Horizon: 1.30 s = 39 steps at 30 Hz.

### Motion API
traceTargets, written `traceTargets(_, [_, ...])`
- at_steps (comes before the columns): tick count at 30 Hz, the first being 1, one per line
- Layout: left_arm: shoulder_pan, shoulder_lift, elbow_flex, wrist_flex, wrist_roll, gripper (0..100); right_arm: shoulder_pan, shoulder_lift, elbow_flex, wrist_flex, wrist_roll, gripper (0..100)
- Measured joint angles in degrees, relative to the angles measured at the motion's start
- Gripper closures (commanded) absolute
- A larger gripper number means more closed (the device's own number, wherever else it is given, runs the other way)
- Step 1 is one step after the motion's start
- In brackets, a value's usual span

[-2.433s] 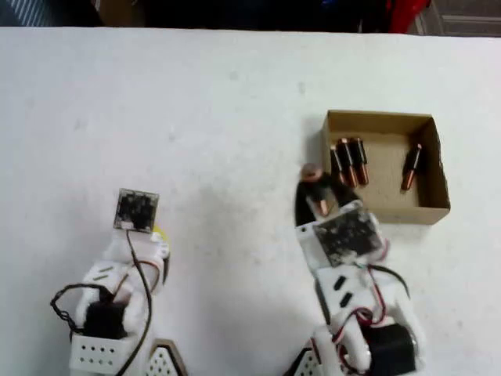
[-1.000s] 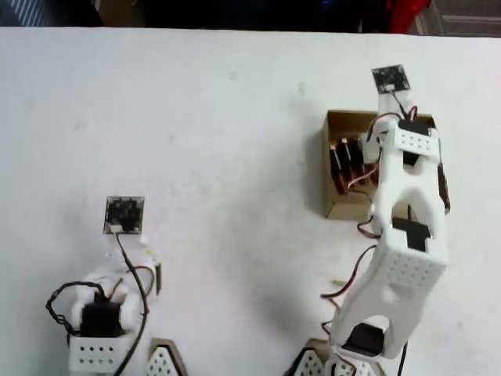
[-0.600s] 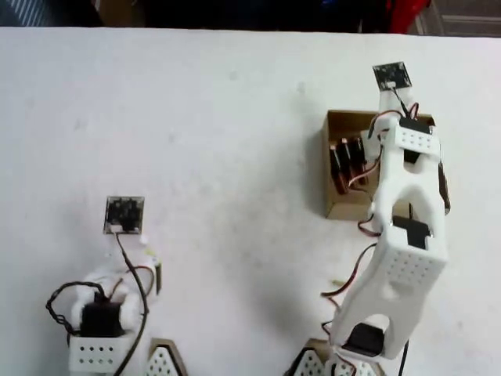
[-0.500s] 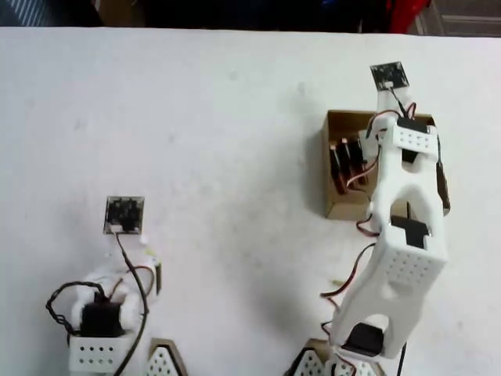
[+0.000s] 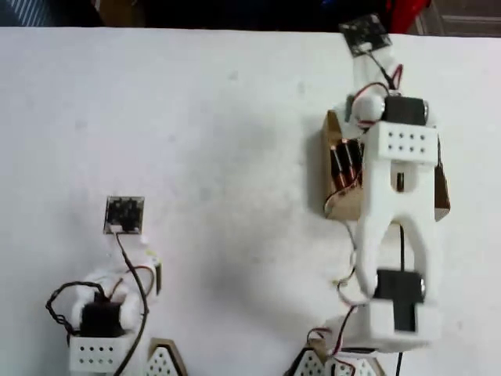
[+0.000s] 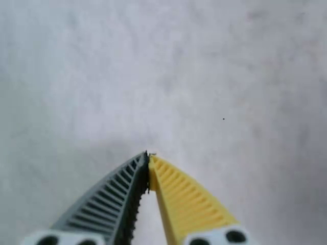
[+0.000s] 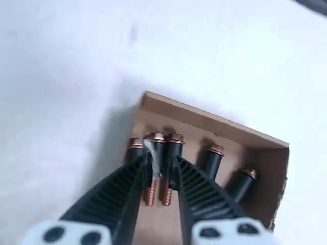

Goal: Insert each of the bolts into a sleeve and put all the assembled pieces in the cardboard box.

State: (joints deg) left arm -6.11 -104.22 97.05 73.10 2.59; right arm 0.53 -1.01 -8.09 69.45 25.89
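Five black sleeves with copper bolts (image 7: pixel 210 159) lie in the brown cardboard box (image 7: pixel 204 115), at 3 o'clock on the white table (image 5: pixel 196 117). The task appears complete, though the arm hides part of the box from above. Right gripper (image 7: pixel 159 159) hangs over it, fingers slightly parted, holding nothing. Left gripper (image 6: pixel 148 158), at 7 o'clock, has its fingers pressed together. The box walls are near; there is room toward 9 o'clock.

bare tabletop (image 6: pixel 214 76) spreads ahead of and beside the left jaws. under the right jaws sits the box (image 7: pixel 204 122): five bolts (image 7: pixel 212 161) crowd its floor, two right beneath the gap, walls all round, tabletop beyond.
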Motion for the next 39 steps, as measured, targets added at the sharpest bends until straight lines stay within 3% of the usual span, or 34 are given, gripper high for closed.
traceTargets(7, [0.0, 0.0, 0.0, 0.0, 0.0, 98, -7.91, -15.03, 0.0, 13.19, 0.0, 98.1])
traceTargets(17, [0.0, 0.0, 0.0, 0.0, 0.0, 98, -9.23, -36.22, -0.09, 25.93, 0.0, 98.1])
traceTargets(23, [0.0, 0.0, 0.0, 0.0, 0.0, 98, -7.65, -47.38, 3.08, 27.25, 0.0, 98.1])
traceTargets(39, [0.0, 0.0, 0.0, 0.0, 0.0, 98, -4.66, -84.66, 33.32, 23.82, 0.0, 98.1])
